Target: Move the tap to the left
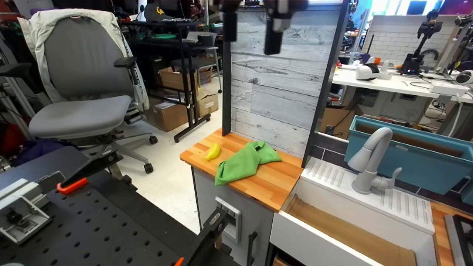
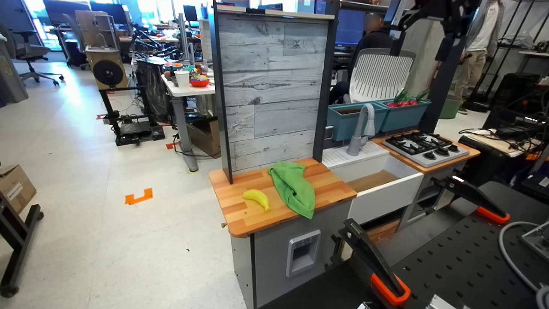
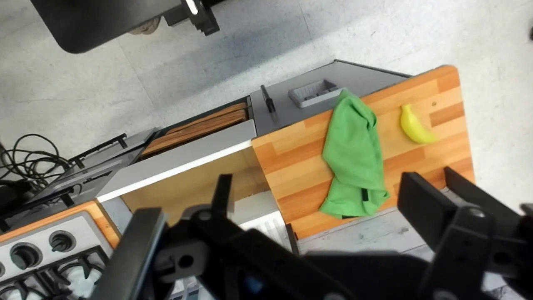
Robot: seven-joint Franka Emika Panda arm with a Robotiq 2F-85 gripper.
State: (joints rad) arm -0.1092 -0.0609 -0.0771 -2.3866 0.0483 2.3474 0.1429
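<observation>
The tap point(image 1: 374, 160) is pale grey and stands upright on the white ribbed ledge behind the sink point(image 1: 314, 236). In that exterior view its arched spout bends toward the left and front, with a small lever at the right of its base. It also shows in an exterior view point(image 2: 359, 131), with the spout bending to the right. In the wrist view the tap is mostly or wholly hidden behind my gripper's fingers. My gripper point(image 1: 252, 35) is open and empty, high above the kitchen set and apart from the tap. It also shows in an exterior view point(image 2: 419, 48) and the wrist view point(image 3: 318, 189).
A green cloth point(image 1: 240, 162) and a yellow banana point(image 1: 213, 152) lie on the wooden counter point(image 1: 273, 184). A grey plank panel point(image 1: 277, 81) rises behind the counter. Blue-grey bins point(image 2: 405, 118) stand behind the tap. A stove point(image 2: 424, 148) is beside the sink.
</observation>
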